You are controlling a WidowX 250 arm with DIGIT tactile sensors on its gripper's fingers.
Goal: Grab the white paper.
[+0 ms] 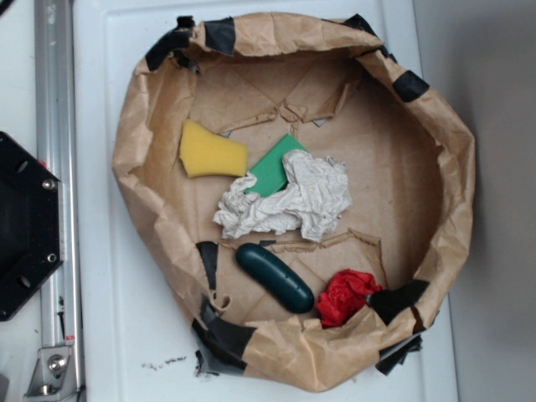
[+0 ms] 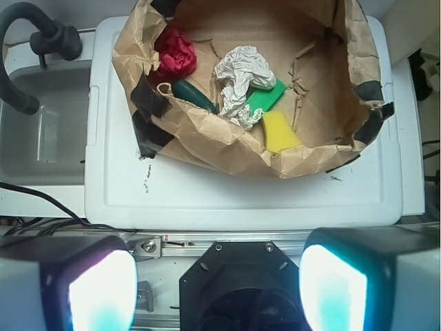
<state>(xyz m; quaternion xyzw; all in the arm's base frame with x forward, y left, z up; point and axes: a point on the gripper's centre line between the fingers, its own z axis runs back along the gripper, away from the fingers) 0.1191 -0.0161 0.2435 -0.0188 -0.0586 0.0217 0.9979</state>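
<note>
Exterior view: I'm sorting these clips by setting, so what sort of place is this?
Probably a lab tabletop set up as a toy kitchen: a white moulded counter with a sink and faucet, and a taped brown paper bag holding the white paper.

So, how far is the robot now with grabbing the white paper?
Nothing looks done yet. The white paper lies untouched in the brown paper bag, resting partly on the green sponge, beside the yellow sponge. In the wrist view the gripper is far back from the bag, its fingers wide apart and holding nothing. Left to do: move over the paper, descend, close on it and lift.
</note>
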